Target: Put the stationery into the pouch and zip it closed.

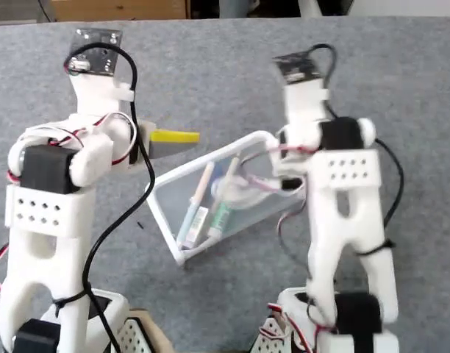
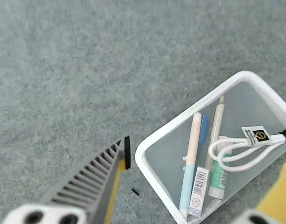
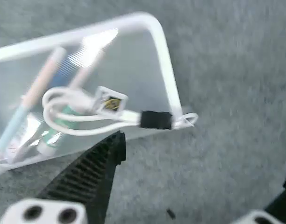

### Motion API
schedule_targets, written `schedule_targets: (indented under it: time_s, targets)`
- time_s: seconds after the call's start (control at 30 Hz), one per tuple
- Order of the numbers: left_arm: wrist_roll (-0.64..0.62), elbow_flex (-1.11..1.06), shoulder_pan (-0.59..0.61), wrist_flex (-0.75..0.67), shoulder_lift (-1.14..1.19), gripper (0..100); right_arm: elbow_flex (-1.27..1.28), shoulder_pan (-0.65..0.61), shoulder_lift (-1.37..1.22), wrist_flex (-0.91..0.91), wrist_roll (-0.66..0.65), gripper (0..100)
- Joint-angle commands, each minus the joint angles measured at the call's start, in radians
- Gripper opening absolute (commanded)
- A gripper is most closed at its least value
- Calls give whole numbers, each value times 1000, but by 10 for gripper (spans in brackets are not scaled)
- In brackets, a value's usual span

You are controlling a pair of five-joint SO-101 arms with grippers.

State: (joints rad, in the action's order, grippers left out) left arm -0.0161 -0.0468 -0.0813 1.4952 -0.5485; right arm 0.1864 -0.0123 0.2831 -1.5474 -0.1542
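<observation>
The stationery step looked almost done and the zipping not yet begun. The clear pouch (image 1: pixel 210 158) lay open near the middle of the desk (image 1: pixel 232 66), between the two arms, turned at an angle to the desk's edges. The pens (image 1: pixel 198 206) lay flat inside it. The white cable (image 3: pixel 129 115) was coiled over them, but its end with the black band (image 3: pixel 156 120) crossed the white rim and stuck out onto the desk.

The right gripper (image 3: pixel 201 168) hung over that end of the pouch, jaws spread wide and holding nothing. The cable's stray end lay just beyond the tip of one black finger (image 3: pixel 112 149), apart from it. The left gripper (image 2: pixel 203 163) stood at the opposite corner, also well open and empty, its grey finger (image 2: pixel 105 163) just beside the rim without touching.

By my reading, the next move called for the right arm to nudge or lift the stray end inside the rim. The left arm would likely need to steady the pouch. I could not make out the zip pull
</observation>
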Motion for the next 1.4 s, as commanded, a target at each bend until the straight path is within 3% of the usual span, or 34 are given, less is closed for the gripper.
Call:
schedule_targets:
  time_s: [0.0,0.2,0.47,0.8,0.97,1.03,1.2,1.37]
  targets:
    - [-3,-12,7,-21,-23,476,-93,74,-97,-80,14,512]
    - [-3,-47,13,-32,-23,475,-153,74,-142,-127,14,512]
    - [-9,-311,15,-137,-31,461,-147,72,-142,-133,14,501]
    - [-2,-493,18,-160,-32,262,-147,74,-125,-135,15,136]
    - [-2,-496,101,-158,-32,87,-145,81,1,-140,17,15]
    - [-3,-498,136,-157,-32,23,-137,81,48,-137,15,15]
    - [-5,-535,193,-155,-32,30,25,81,148,-66,14,14]
    - [-3,-634,202,-164,-46,29,326,74,351,117,14,12]
